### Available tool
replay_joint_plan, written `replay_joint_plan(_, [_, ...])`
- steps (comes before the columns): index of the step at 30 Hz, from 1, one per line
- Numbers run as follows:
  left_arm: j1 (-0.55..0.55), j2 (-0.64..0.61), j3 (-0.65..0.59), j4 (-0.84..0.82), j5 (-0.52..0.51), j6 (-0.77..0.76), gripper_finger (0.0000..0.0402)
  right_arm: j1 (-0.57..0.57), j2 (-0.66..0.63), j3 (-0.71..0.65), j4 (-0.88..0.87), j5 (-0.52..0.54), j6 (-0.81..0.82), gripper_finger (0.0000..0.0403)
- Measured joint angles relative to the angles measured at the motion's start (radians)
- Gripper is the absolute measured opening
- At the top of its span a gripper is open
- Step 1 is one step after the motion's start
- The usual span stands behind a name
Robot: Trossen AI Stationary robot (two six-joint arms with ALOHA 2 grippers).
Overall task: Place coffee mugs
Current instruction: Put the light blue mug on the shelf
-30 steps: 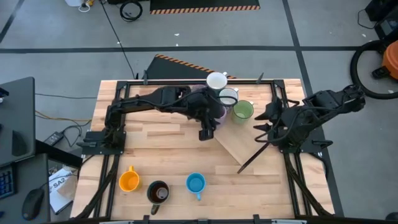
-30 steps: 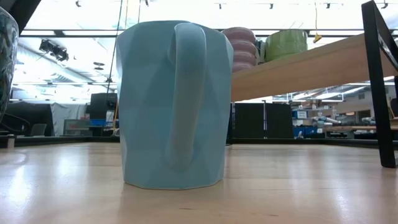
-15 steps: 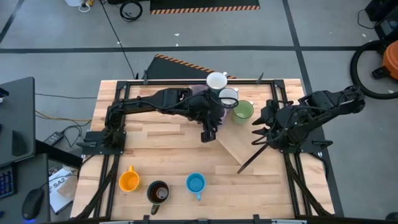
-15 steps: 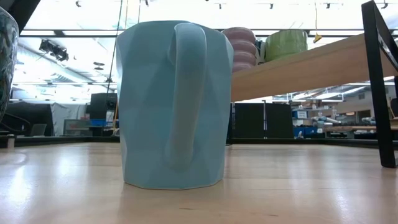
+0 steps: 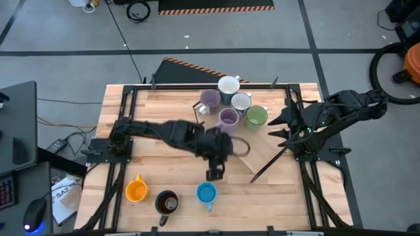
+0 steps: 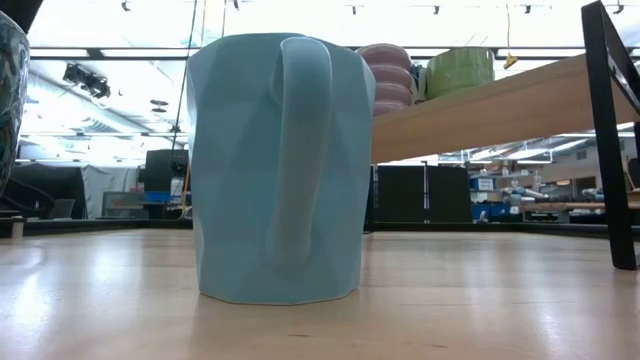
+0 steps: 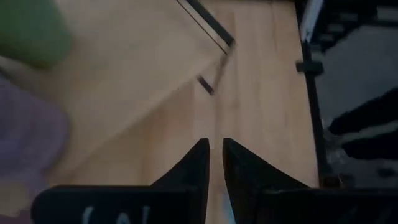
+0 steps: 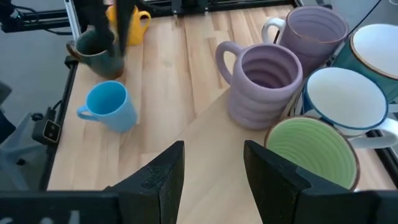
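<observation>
Five coffee mugs stand close together on a raised wooden board at the far middle: two lavender, two white and a green one. Near the front edge a blue mug, a dark mug and an orange mug rest on the table. My left gripper hovers just beyond the blue mug, its fingers nearly together with nothing between them. My right gripper waits open at the table's right, facing the mugs on the board.
The board stands level above the table on black metal legs. Black frame rails run along both sides of the table. Bare tabletop lies between the board and the three front mugs.
My left gripper has swung away from the lavender mugs on the board toward the table's near edge and now stands over the table just beyond the blue mug. The two lavender mugs, covered by the arm before, now show in full.
</observation>
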Motion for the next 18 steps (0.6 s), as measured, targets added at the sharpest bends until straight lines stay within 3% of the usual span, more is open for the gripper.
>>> replay_joint_plan(12, [-0.180,0.096,0.002,-0.055,0.009,-0.136,0.0050,0.010,0.000,0.000,0.004,0.011,0.061,0.0172])
replay_joint_plan(18, [-0.240,0.183,0.001,-0.052,0.142,-0.367,0.0050,0.031,0.003,0.000,0.008,0.022,0.074,0.0172])
